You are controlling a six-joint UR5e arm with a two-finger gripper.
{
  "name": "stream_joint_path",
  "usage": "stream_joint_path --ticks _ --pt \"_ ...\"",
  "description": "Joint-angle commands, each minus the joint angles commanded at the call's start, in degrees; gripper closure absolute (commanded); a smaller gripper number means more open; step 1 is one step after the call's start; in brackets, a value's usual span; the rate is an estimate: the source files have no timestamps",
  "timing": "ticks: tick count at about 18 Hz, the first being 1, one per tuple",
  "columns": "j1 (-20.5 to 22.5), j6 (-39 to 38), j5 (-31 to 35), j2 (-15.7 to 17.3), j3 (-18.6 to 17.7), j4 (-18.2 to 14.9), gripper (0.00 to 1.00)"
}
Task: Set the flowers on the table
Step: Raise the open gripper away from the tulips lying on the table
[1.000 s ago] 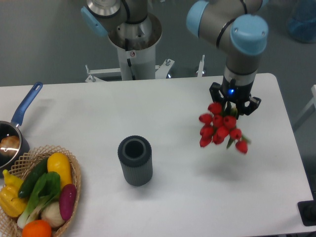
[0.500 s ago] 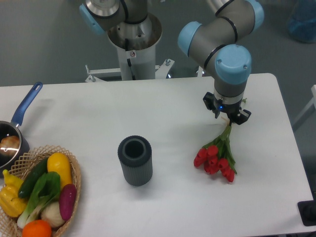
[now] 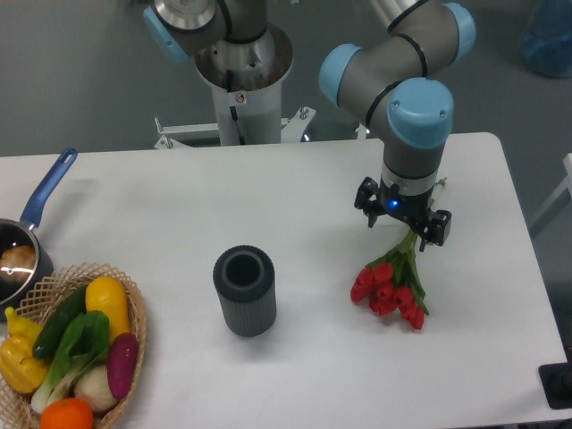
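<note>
Looking for writing, you will find none that can be read: only a small red-and-white sticker on the arm's base column [image 3: 238, 96], too small to make out, and a blue light glowing on the wrist above the jaws.

Your gripper [image 3: 403, 218] hangs low over the table [image 3: 161, 206], its two black fingers [image 3: 366, 195] spread wide, one to each side of the stem ends. The jaws hold nothing. Whether a fingertip brushes the stems cannot be told from this view.

The flowers [image 3: 390, 286], a bunch of red tulips, lie flat on the white tabletop just below and toward the front edge from the jaws. The pale green stems point up toward the gap between the fingers; the red heads fan out away from it, nearer the camera.

Compared with half a second ago, the fingers were then only about half open; they now stand wide apart. The bunch has kept its place on the table. One second ago it hung in the air from the gripper.

Well to the left of the jaws stands a dark grey ribbed cylindrical vase [image 3: 244, 290], upright and apart from the tulips. Farther left sit a wicker basket [image 3: 134, 313] of vegetables and a blue-handled saucepan [image 3: 36, 219].
</note>
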Motion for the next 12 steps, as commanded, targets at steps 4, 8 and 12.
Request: stream_joint_path --ticks 4,8,12 --pt "0.35 1.58 -0.70 0.18 0.27 0.09 0.00" --pt "0.53 2.64 -1.85 0.18 0.27 0.35 0.00" --pt "0.61 2.64 -1.85 0.18 0.27 0.35 0.00"
